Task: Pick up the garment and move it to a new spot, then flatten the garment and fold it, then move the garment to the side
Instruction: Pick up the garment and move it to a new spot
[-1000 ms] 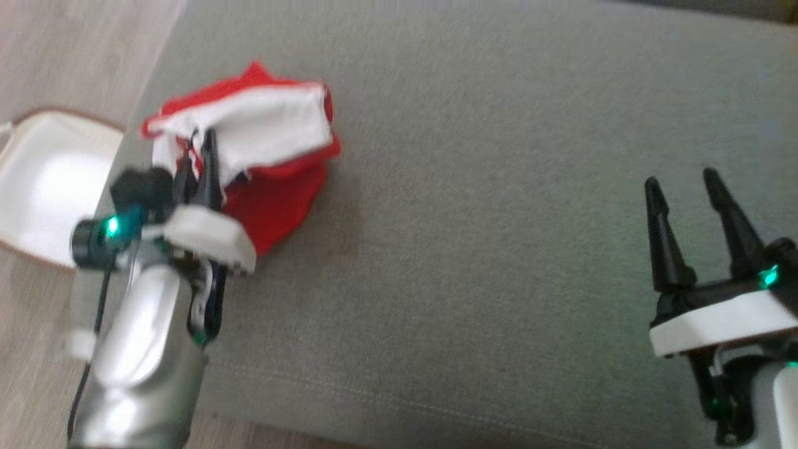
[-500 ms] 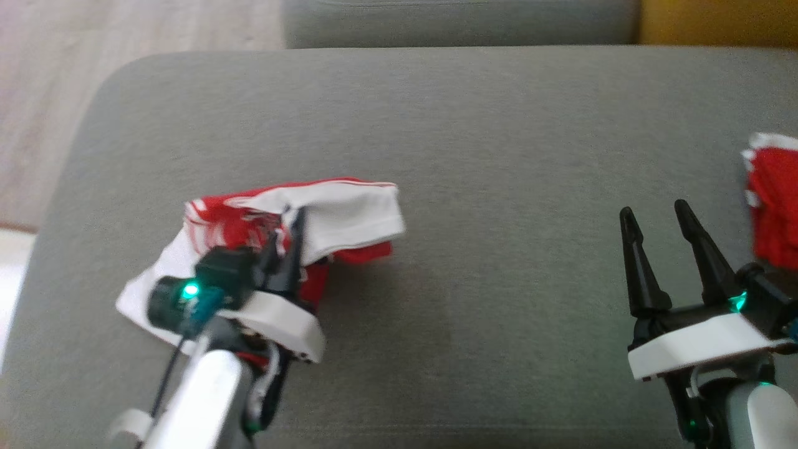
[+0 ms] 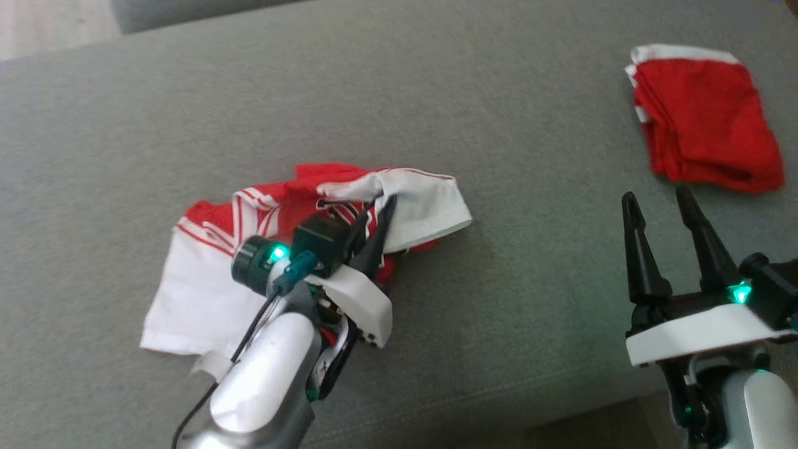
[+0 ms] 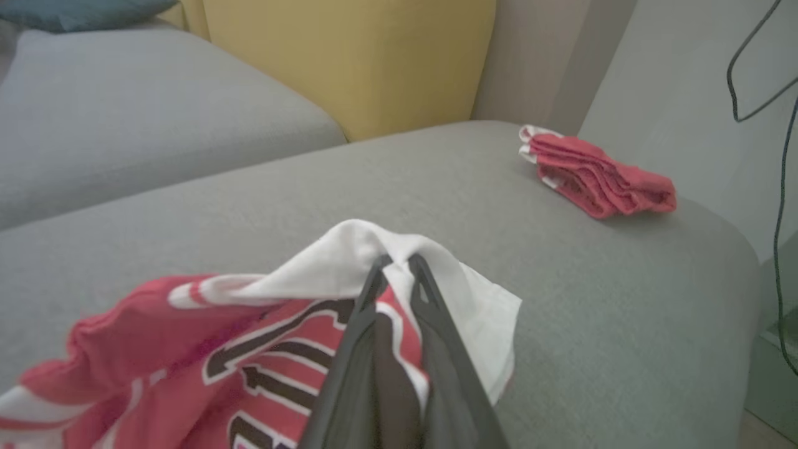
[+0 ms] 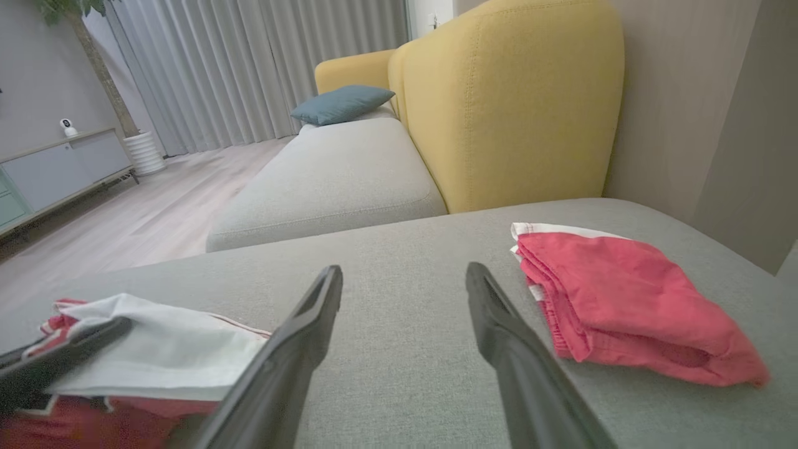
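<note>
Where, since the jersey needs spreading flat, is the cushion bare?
Bare: the grey cushion between the jersey and the folded red garment, and behind the jersey. Crowded: at the left gripper, shut on the jersey.

Grey upholstered cushion [image 3: 530,299], broad and flat, stitched seam along its near edge, crumpled red-and-white garment [image 3: 187,299] lying left of middle, folded red cloth [image 3: 704,118] well apart near the far right corner

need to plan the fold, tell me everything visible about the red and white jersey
The jersey is soft cloth, red with white panels, white stripes and dark outlined lettering. It lies crumpled on the grey sofa cushion, one white fold lifted and pinched in the shut left gripper.
</note>
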